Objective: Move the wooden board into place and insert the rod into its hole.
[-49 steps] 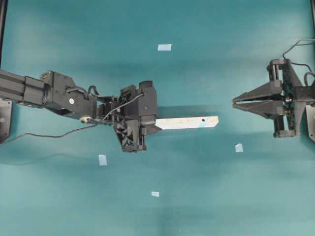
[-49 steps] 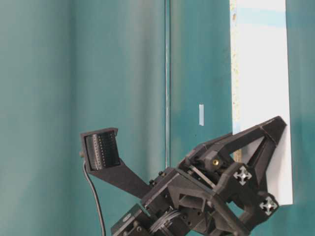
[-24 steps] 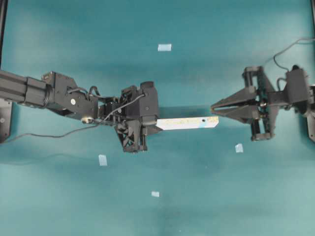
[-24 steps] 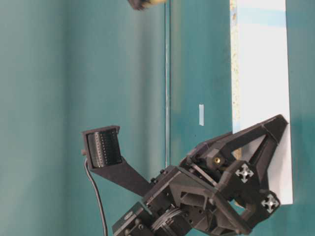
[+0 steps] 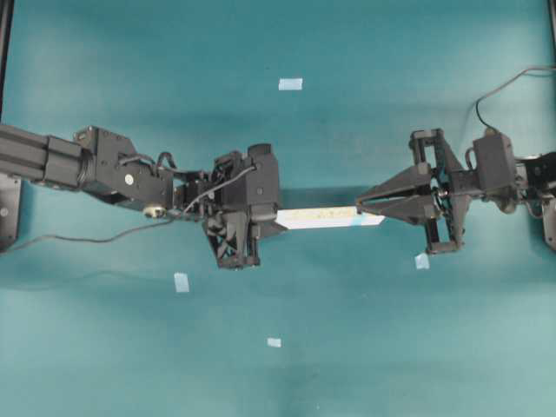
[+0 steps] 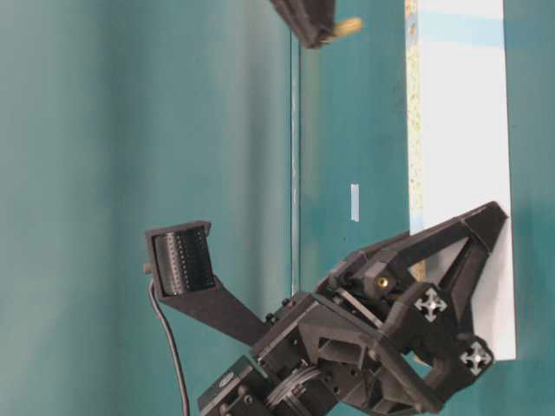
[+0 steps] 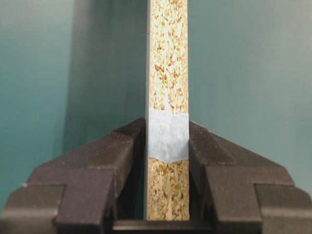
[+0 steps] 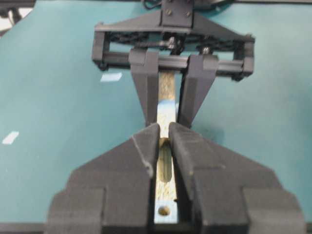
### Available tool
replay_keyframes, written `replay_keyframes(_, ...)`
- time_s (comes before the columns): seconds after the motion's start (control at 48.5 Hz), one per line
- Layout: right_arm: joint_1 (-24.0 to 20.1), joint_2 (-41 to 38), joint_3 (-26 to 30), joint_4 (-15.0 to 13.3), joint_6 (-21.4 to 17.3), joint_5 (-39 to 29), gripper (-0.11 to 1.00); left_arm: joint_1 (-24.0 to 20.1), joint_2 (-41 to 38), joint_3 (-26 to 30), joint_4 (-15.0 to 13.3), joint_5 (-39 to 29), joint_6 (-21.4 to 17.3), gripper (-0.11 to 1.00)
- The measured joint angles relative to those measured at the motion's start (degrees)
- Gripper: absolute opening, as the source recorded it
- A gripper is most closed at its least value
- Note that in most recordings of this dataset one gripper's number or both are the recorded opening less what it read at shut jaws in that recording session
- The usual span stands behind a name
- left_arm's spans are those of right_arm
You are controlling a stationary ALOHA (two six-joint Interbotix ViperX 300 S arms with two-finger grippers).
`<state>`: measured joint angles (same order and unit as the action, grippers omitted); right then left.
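Note:
My left gripper (image 5: 280,219) is shut on one end of the wooden board (image 5: 317,216), a pale strip held level and pointing right. The left wrist view shows the board (image 7: 168,58) edge-on between both pads, with a blue tape band at the grip. From the right, my right gripper (image 5: 358,206) reaches over the board's free end and hides the hole in the overhead view. It is shut on the rod (image 8: 165,161), a short cream peg lying lengthwise between the fingers. The hole (image 8: 164,210) shows below the rod, behind the fingertips. In the table-level view the rod (image 6: 349,26) pokes out beside the board (image 6: 460,130).
Small pale blue tape squares lie flat on the teal table: one at the back (image 5: 290,84), one front left (image 5: 181,282), one front centre (image 5: 274,342) and one under the right gripper's frame (image 5: 421,261). A cable (image 5: 78,236) trails along the left arm.
The right arm has moved left from the table's right edge, carrying the rod, until its fingertips are over the board's free end. The left gripper and the board have stayed put.

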<state>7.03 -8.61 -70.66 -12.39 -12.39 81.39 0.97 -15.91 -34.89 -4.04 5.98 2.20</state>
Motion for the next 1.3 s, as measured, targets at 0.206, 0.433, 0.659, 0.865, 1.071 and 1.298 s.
replay_keyframes(0.206, -0.2, -1.8, 0.9, 0.0, 0.3, 0.4, 0.10, 0.1, 0.0, 0.0, 0.0, -0.1, 0.0, 0.22)
replay_keyframes(0.433, -0.1, -4.9, 1.6, 0.2, 1.1, 2.2, 0.10, 0.1, 0.1, 0.0, 0.0, 0.0, 0.0, 0.22)
replay_keyframes(0.659, -0.2, -6.6, 1.7, 0.4, 1.1, 3.4, 0.10, 0.0, 0.0, 0.0, 0.0, 0.0, 0.0, 0.22)
replay_keyframes(0.865, -0.2, -6.7, 1.6, 0.4, 1.1, 3.4, 0.10, 0.1, 0.0, 0.0, 0.0, 0.0, 0.0, 0.22)
replay_keyframes(1.071, -0.9, -7.2, 1.5, 0.6, 1.1, 3.4, 0.10, 0.1, 0.1, 0.0, 0.0, 0.0, 0.0, 0.22)
replay_keyframes(1.298, -2.3, -7.7, 1.5, 2.7, 1.3, 3.5, 0.10, 0.1, 0.0, 0.0, 0.0, 0.0, 0.0, 0.22)
